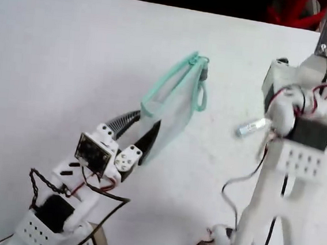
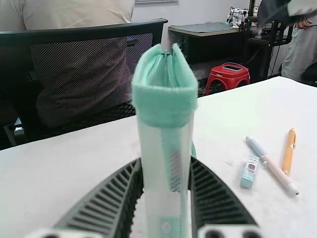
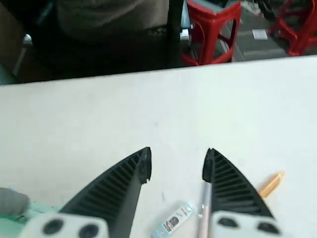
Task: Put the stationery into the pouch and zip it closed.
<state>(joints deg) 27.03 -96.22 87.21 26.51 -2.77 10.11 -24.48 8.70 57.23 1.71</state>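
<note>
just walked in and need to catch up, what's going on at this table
The left gripper is shut on a clear pouch with green trim, gripping it by one end. The right gripper is open and hangs over the stationery lying on the table: an eraser, a pale pen and an orange pen. None of the three is in the pouch yet, and none is gripped.
</note>
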